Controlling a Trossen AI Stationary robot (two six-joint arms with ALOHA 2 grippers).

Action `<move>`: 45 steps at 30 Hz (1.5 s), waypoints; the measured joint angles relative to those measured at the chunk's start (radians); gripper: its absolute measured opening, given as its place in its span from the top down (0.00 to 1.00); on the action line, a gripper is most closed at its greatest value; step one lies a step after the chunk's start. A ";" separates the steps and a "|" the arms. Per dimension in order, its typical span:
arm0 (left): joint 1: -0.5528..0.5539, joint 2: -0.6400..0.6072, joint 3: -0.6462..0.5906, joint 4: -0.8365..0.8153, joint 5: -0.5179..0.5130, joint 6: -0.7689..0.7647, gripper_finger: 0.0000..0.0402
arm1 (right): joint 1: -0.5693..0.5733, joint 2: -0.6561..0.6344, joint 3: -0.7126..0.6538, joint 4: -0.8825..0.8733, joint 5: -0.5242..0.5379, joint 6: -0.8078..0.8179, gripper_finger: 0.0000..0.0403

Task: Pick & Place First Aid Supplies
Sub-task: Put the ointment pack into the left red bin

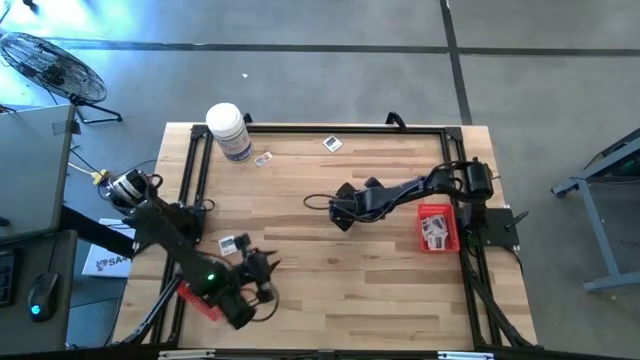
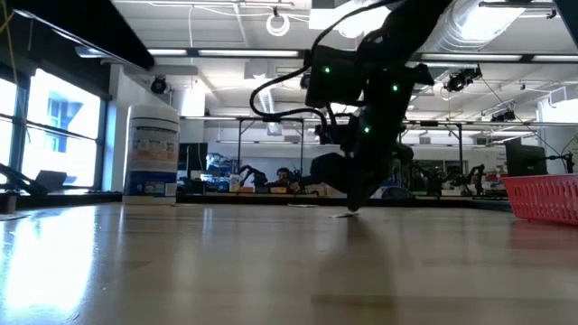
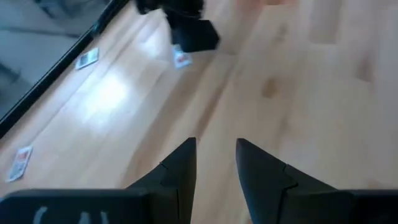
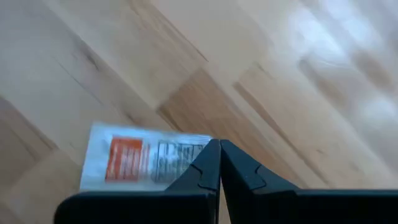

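the right gripper (image 1: 340, 212) is out over the middle of the table (image 1: 330, 290), its fingers pinched together on the edge of a packet (image 4: 146, 160), a white one with an orange block and fine print. in the right wrist view that packet sits flush against the wood, the finger tips meeting right at its edge.

over on the left, the left gripper (image 1: 268, 268) hangs over the left-middle of the table, fingers (image 3: 180, 168) a narrow gap apart with nothing between them. just beside that arm lies another packet (image 1: 229, 244), flat on the wood.

around the back: a white jar (image 1: 228, 130) stands upright at the far left corner, with a packet (image 1: 264, 158) just beside it and one more (image 1: 332, 144) further along the far edge, well apart from both arms. nothing lies between the right gripper and those two.

containers now. a red tray (image 1: 437, 227) sits on the right side, near the right arm's base, with several packets inside it; how many, hard to tell. a second red tray (image 1: 196, 298) is at the front left, mostly hidden under the left arm, its contents out of sight.

the low view shows the jar at the left, the red tray's mesh wall at the right, and an arm bent down to the table between them.
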State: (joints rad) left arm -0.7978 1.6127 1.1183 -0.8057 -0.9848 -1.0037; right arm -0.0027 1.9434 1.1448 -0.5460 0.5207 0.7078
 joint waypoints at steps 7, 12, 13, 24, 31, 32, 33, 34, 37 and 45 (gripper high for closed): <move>0.165 0.011 0.000 0.081 0.112 0.086 0.72 | -0.016 -0.010 -0.079 0.209 -0.105 -0.057 0.99; 0.229 0.081 -0.002 0.171 0.081 0.173 0.72 | 0.021 -0.008 -0.082 0.240 -0.119 -0.059 0.99; 0.236 0.101 -0.001 0.216 0.062 0.199 0.72 | 0.031 -0.011 -0.082 0.241 -0.124 -0.058 0.99; 0.213 0.275 -0.022 0.495 0.059 0.278 0.72 | 0.168 -0.218 -0.116 0.255 -0.152 -0.078 0.99; 0.282 0.302 -0.117 0.900 0.154 0.466 0.72 | 0.276 -0.435 -0.261 0.313 0.027 -0.059 1.00; 0.294 0.302 -0.125 0.931 0.159 0.495 0.72 | 0.286 -0.464 -0.293 0.331 0.044 -0.048 1.00; 0.307 0.303 -0.129 0.949 0.163 0.526 0.72 | 0.301 -0.488 -0.324 0.359 0.057 -0.032 0.99; 0.319 0.306 -0.129 0.964 0.178 0.553 0.72 | 0.310 -0.505 -0.356 0.386 0.067 -0.018 0.99; 0.358 0.310 -0.128 1.011 0.239 0.611 0.72 | 0.321 -0.550 -0.458 0.516 0.066 -0.007 0.99; 0.438 0.386 -0.128 1.133 0.313 0.667 0.72 | 0.311 -0.570 -0.629 0.809 0.002 -0.056 0.99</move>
State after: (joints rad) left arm -0.3596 1.9987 0.9899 0.3270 -0.6722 -0.3363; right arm 0.3079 1.3734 0.5157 0.2635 0.5225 0.6514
